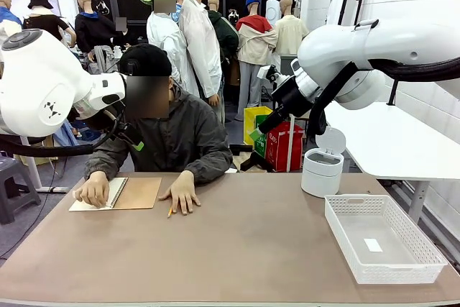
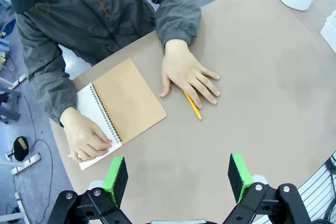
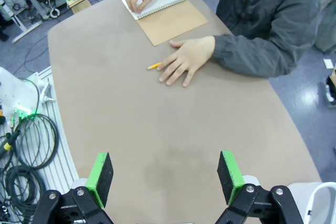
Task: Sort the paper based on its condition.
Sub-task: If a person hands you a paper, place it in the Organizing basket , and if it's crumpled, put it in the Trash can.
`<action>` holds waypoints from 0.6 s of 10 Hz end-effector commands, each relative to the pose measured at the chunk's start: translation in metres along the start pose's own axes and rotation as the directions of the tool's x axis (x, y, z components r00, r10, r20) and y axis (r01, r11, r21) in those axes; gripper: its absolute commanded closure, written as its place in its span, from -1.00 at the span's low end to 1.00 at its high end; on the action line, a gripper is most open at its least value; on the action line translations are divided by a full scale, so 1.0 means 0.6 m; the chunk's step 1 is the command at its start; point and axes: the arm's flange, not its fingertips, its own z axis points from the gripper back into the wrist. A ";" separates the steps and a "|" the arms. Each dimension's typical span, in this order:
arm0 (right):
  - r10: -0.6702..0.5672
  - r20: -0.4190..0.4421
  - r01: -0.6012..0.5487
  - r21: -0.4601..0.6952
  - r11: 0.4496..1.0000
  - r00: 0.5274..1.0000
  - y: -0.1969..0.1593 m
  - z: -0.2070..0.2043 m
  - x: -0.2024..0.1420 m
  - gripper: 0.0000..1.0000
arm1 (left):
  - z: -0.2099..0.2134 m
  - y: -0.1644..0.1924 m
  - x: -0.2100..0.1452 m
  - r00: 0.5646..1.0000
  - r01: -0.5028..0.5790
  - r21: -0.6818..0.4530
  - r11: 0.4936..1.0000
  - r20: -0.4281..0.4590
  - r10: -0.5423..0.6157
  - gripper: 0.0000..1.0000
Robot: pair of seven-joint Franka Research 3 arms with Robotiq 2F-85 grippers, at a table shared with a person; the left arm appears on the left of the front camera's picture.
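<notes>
Front view: a brown table (image 1: 237, 242) with a person seated at its far side and both arms raised above it.
Paper: the white page (image 2: 97, 129) lies open in the spiral-bound notebook (image 2: 123, 106) at the far left of the table; it is bound, not loose.
Paper contact: one hand (image 2: 84, 137) of the person rests on the white page, fingers curled on it.
Notebook: the brown card cover (image 1: 136, 193) is folded out flat to the right of the white page, spiral between them.
Pencil: a yellow pencil (image 2: 192, 106) lies on the table just right of the notebook, partly under the fingers of the person's other hand (image 2: 188, 74), which lies flat.
Basket: a white mesh basket (image 1: 424, 267) stands at the near right of the table; a small white slip (image 1: 373, 245) lies on its floor.
Bin: a small white round bin (image 1: 320, 172) stands at the far right, beyond the basket, its lid tipped up; its contents cannot be seen.
Left gripper (image 2: 178, 178): fingers spread wide, nothing between the green pads, hanging above bare table near the notebook.
Right gripper (image 3: 165, 177): fingers spread wide, holding nothing, above bare table well apart from the person's hands.
</notes>
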 end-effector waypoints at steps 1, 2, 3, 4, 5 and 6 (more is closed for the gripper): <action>-0.004 -0.009 0.004 -0.006 1.000 1.000 -0.001 -0.002 -0.001 -1.00 | 0.002 0.002 0.000 1.000 -0.003 -0.002 1.000 -0.005 0.003 -1.00; -0.004 -0.009 0.004 -0.006 1.000 1.000 -0.001 -0.002 -0.001 -1.00 | 0.002 0.002 0.000 1.000 -0.003 -0.002 1.000 -0.005 0.003 -1.00; -0.004 -0.009 0.004 -0.006 1.000 1.000 -0.001 -0.002 -0.001 -1.00 | 0.002 0.002 0.000 1.000 -0.003 -0.002 1.000 -0.005 0.003 -1.00; -0.004 -0.009 0.004 -0.006 1.000 1.000 -0.001 -0.002 -0.001 -1.00 | 0.002 0.002 0.000 1.000 -0.003 -0.002 1.000 -0.005 0.003 -1.00; -0.004 -0.009 0.004 -0.006 1.000 1.000 -0.001 -0.002 -0.001 -1.00 | 0.002 0.002 0.000 1.000 -0.003 -0.002 1.000 -0.005 0.003 -1.00; -0.004 -0.009 0.004 -0.006 1.000 1.000 -0.001 -0.002 -0.001 -1.00 | 0.002 0.002 0.000 1.000 -0.003 -0.002 1.000 -0.005 0.003 -1.00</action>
